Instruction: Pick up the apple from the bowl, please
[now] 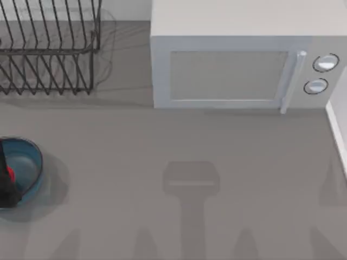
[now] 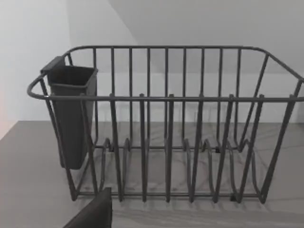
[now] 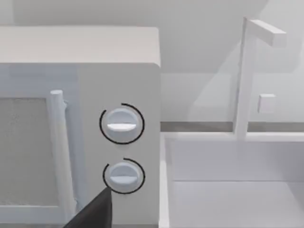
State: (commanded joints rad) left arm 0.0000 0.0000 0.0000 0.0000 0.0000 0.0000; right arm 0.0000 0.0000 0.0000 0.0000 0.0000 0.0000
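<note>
My left gripper [image 1: 5, 184] sits at the table's far left edge, over the round blue glossy bowl [image 1: 31, 165], its dark body covering part of the small bright red apple [image 1: 10, 174] that lies inside the bowl; I cannot tell how far its fingers are spread. My right arm is parked, facing the microwave's dials.

One apple, one bowl. One dark wire dish rack [image 1: 49, 46] stands at the back left, one dark cutlery cup [image 2: 71, 114] hung on it. One white microwave [image 1: 238, 67] with two round dials [image 3: 121, 124] stands at the back right.
</note>
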